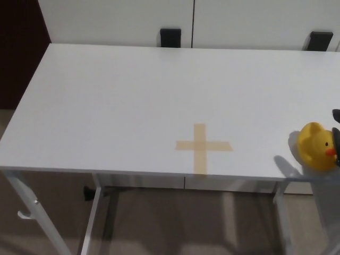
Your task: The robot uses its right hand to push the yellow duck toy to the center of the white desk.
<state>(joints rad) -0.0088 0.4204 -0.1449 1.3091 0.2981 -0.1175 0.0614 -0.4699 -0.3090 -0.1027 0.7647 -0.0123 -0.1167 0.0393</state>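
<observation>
Sitting near the front right corner of the white desk (133, 95), the yellow duck toy (316, 146) is judged light, hollow and easily tipped, so contact low on its right flank is advised. Only a sliver of the right hand (336, 133) is seen beside it; finger spread cannot be told. A tape cross (203, 146) lies well apart to its left.

right hand (336, 133) | sliver at right edge (fingers unclear) | left unseen
</observation>
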